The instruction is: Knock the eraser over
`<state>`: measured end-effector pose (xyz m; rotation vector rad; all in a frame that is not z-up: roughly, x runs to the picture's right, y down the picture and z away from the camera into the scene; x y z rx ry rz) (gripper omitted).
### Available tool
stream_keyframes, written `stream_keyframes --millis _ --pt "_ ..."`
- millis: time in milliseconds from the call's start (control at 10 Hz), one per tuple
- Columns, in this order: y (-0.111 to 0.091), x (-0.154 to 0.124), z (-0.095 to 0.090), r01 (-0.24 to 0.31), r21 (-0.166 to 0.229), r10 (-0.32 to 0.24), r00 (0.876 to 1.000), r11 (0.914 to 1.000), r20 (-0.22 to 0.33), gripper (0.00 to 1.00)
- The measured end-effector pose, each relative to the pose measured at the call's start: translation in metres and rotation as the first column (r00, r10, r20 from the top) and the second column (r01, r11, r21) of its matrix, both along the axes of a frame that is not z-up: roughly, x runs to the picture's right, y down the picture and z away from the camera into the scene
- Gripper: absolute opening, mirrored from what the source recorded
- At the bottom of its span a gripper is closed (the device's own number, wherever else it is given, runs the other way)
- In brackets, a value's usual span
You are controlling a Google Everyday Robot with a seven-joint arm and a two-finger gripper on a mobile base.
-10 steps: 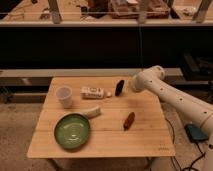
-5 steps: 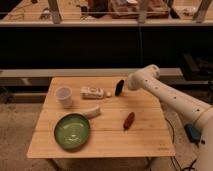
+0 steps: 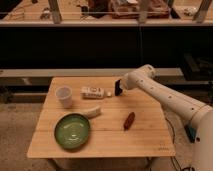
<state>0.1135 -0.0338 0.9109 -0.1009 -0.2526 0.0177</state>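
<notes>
Camera view: jaws point(image 3: 123, 85) apparently touch eraser point(image 3: 118, 87); green bowl point(image 3: 73, 131), white cup point(image 3: 63, 96).

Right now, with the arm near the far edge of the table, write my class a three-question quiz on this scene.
1. True or false: the eraser lies flat.
2. Which thing is nearest the hand? A) green plate B) eraser C) white cup
3. What lies between the cup and the eraser?

Key: 1. False, it stands upright. 2. B; the hand is right beside it. 3. The white tube, lying on its side.
</notes>
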Motion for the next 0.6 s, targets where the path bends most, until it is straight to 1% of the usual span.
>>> stream_keyframes --millis 100,400,600 --pt "0.001 -0.008 0.0 0.002 0.001 -0.002 1.0 1.0 0.004 0.18" --pt "-0.009 -0.034 0.006 0.022 0.023 -0.023 1.0 0.9995 0.022 0.18" --pt "-0.01 -0.045 0.007 0.048 0.032 -0.049 0.998 0.9984 0.032 0.18"
